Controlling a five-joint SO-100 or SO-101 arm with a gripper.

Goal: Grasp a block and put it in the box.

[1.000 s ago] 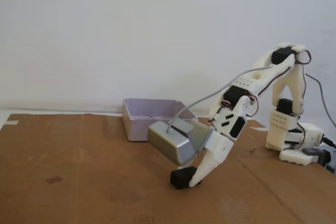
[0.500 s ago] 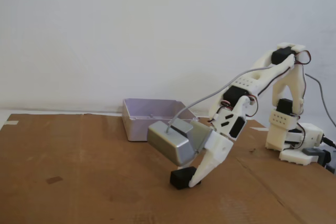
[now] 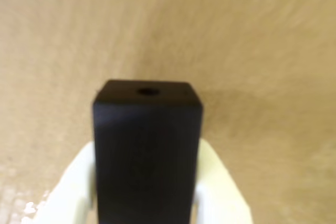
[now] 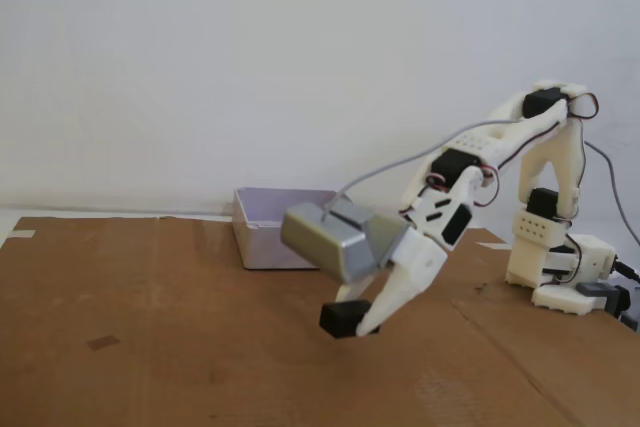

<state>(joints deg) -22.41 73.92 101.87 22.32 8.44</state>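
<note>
Brown cardboard [image 4: 150,347] covers the tabletop before a plain white wall [image 4: 250,57], and a white printed arm [image 4: 545,207] stands on its base at the right edge of the fixed view. From there the arm reaches leftward and down, its gripper [image 4: 362,325] angled toward the cardboard — clenched on the block [image 4: 340,318], a small matte black brick. In the fixed view the block hangs just clear of the surface, with a faint shadow on the cardboard beneath it, and sits at the very tip of the white fingers [image 4: 395,297]. A silver-grey camera module [image 4: 330,242] is mounted on the wrist just above, with a grey cable [image 4: 400,167] arching back along the arm. The box [image 4: 262,232], a shallow pale grey-lilac tray, rests on the cardboard behind and to the left of the gripper; the camera module overlaps its right part in this view, so only its left part and near wall show. The block is outside the box, in front of it and apart from it. In the wrist view the block [image 3: 148,156] fills the centre — one face upward with a small round hole [image 3: 148,92] near its top edge — pressed between two pale fingers [image 3: 218,187], blurred cardboard [image 3: 262,51] beyond.
</note>
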